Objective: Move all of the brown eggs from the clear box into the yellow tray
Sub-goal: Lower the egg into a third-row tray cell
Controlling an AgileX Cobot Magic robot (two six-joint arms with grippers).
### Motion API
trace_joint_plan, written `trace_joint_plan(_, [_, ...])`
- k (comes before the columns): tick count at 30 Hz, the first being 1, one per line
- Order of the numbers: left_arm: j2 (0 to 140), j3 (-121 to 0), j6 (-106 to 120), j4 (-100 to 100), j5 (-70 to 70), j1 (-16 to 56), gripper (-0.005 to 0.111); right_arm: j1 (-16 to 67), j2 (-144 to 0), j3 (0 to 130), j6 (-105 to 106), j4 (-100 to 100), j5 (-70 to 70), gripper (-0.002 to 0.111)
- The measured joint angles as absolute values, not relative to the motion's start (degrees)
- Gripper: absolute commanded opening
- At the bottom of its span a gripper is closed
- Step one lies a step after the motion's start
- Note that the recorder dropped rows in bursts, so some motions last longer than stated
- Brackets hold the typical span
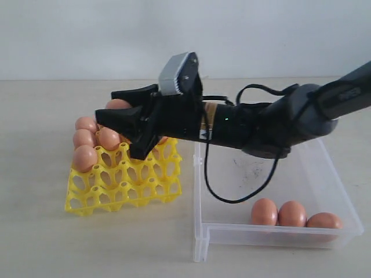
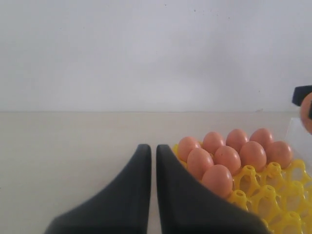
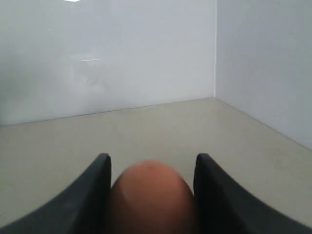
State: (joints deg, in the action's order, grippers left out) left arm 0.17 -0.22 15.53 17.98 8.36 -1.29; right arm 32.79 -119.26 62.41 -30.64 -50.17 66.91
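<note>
My right gripper (image 1: 114, 106) reaches across from the right and hangs over the far side of the yellow tray (image 1: 128, 186), shut on a brown egg (image 1: 119, 104). The right wrist view shows that egg (image 3: 151, 195) filling the gap between the two black fingers (image 3: 95, 190). Several brown eggs (image 1: 84, 157) sit in the tray's left and far cups, also seen in the left wrist view (image 2: 227, 158). Three brown eggs (image 1: 293, 213) lie along the near wall of the clear box (image 1: 343, 194). My left gripper (image 2: 150, 148) is shut, holding nothing, beside the tray (image 2: 273, 192).
The right arm and its looping black cable (image 1: 215, 188) stretch over the clear box's left part. The box stands right next to the tray. A pale wall (image 1: 185, 35) rises behind the beige tabletop (image 1: 35, 231).
</note>
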Motion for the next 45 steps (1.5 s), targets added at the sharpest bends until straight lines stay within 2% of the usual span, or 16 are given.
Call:
trace_joint_plan(4, [0.17, -0.22, 15.53, 17.98, 8.36, -1.29, 0.004, 36.76, -126.2, 71.63, -32.94, -50.38, 61.17, 0.0])
trace_joint_plan(14, [0.17, -0.22, 15.53, 17.98, 8.36, -1.29, 0.004, 37.1, -135.34, 80.97, -39.06, -49.92, 55.16, 0.0])
trace_joint_plan(45, [0.17, -0.22, 15.53, 17.98, 8.36, -1.29, 0.004, 37.1, -136.79, 82.11, -40.33, -51.27, 53.41, 0.0])
